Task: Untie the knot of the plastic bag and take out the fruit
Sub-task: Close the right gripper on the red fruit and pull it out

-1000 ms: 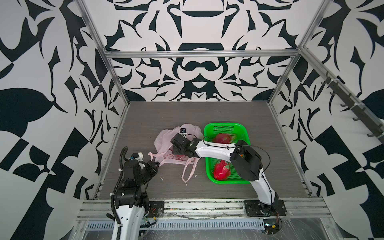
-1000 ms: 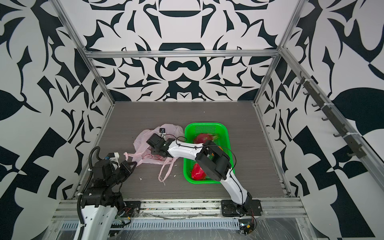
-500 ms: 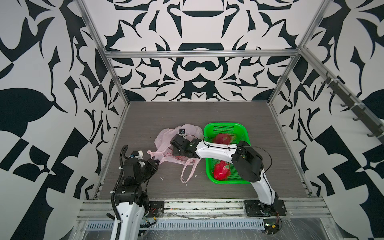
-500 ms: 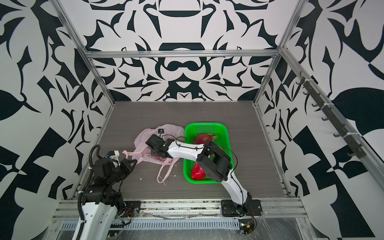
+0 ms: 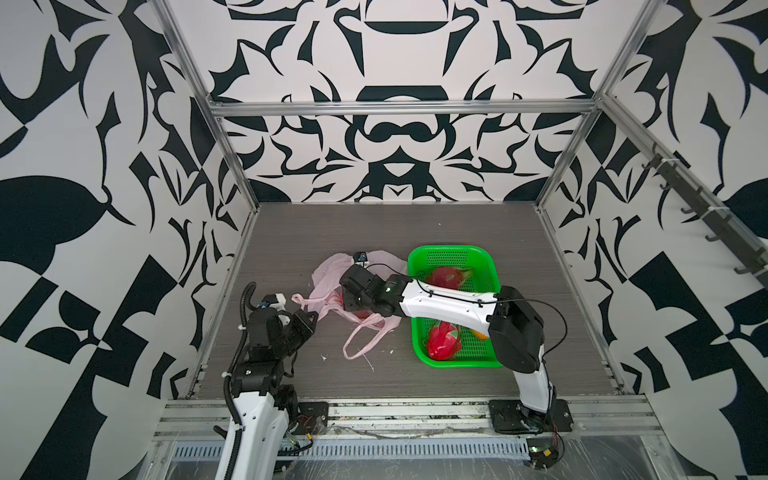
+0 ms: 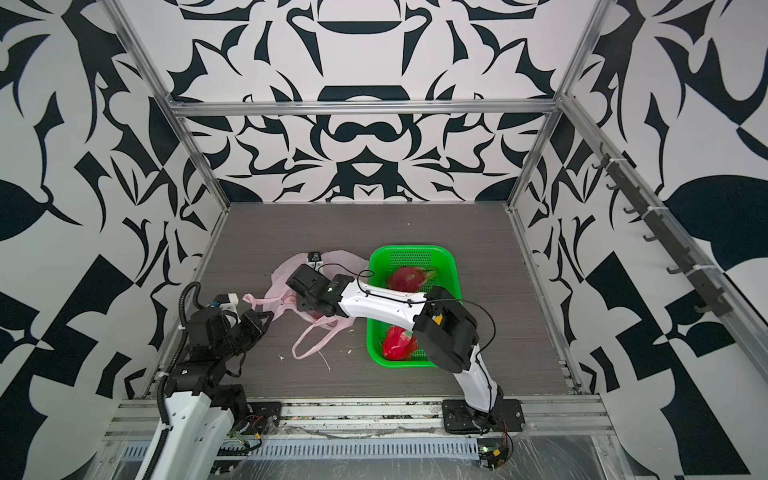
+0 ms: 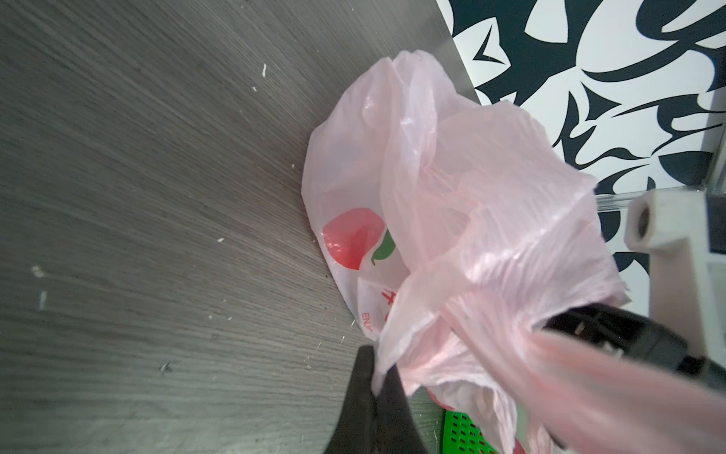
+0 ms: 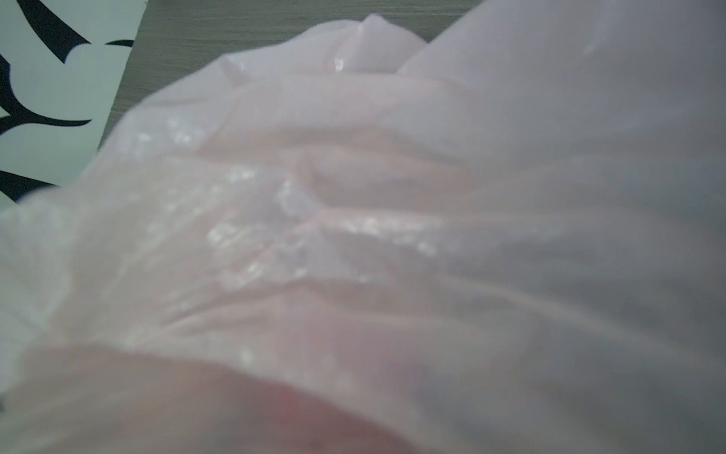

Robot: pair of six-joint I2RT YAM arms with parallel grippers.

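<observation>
Enclosure: black-and-white patterned walls, alu frame, grey wood-grain worktop (image 5: 374,226) w/ a few white crumbs toward front edge.
Top views, plastic bag (image 5: 328,272): pink, slumped mid-worktop, nearer left edge than right. One loop handle (image 5: 365,338) lies slack toward front edge.
Top views, knot: none vis.; handles lie apart, so judged undone.
Top views, basket (image 5: 451,249): green, just beside bag on side toward right edge. Holds rear dragon fruit (image 5: 446,276), front dragon fruit (image 5: 442,340), and a sliver of orange (image 5: 478,332) under the right arm.
Top views, left gripper (image 5: 305,322): near front-left corner, clamped on bag's other handle; pink strand runs from it to bag.
Top views, right gripper (image 6: 305,297): reaches across the middle into bag mouth. Fingers hidden by film; can't tell if spread or closed. Red fruit (image 5: 343,297) shows at the mouth.
Left wrist: bag w/ red-and-green logo (image 7: 355,238); dark fingers (image 7: 369,393) pressed together, plastic edge pinched at tips.
Right wrist: lens covered by pink film. Reddish blur behind it, prob. fruit; no fingers vis.
Step (judged): fruit removal; at least one piece in bag.
Next (judged): right gripper must lift a fruit clear of the mouth and carry to basket. Left gripper's hold must hold the mouth open.
</observation>
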